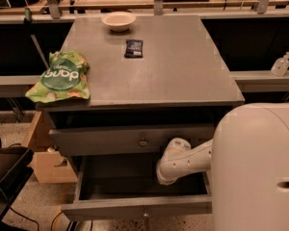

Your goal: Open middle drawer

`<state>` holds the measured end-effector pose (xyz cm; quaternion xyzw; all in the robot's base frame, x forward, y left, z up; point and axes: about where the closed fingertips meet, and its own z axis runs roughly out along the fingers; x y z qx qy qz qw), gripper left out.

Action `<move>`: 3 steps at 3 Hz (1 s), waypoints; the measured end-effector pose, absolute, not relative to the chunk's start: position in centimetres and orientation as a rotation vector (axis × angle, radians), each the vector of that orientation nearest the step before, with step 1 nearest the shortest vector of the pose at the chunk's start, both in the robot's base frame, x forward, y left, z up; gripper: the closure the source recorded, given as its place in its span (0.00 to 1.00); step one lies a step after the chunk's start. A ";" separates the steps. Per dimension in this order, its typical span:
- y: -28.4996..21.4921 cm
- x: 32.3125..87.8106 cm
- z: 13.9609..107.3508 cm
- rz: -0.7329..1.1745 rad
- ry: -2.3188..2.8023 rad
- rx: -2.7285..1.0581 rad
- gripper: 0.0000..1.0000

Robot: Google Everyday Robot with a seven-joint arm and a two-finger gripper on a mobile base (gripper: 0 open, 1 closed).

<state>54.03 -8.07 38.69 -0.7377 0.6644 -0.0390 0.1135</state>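
Note:
The middle drawer [135, 207] is pulled far out at the bottom of the grey cabinet. Its flat front shows a small round knob [145, 213], and its long shallow grey tray [125, 177] lies open. My white arm [176, 163] reaches in from the right, above the right part of the tray. My gripper is at the arm's far end, hidden behind the rounded wrist, just under the drawer above. Nothing shows in the tray.
The wider upper drawer [101, 139] with its knob [142, 142] sits just above. On the cabinet top [183, 66] lie a green chip bag [62, 77], a white bowl [118, 20] and a small dark packet [133, 48]. A cardboard box [48, 165] stands on the left. A sanitiser bottle [281, 64] stands on the right.

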 end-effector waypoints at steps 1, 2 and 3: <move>-8.2 52.3 37.4 -0.049 1.996 -2.183 1.00; -8.6 48.4 37.2 0.031 2.103 -2.183 1.00; -8.4 45.4 37.5 0.087 2.183 -2.189 1.00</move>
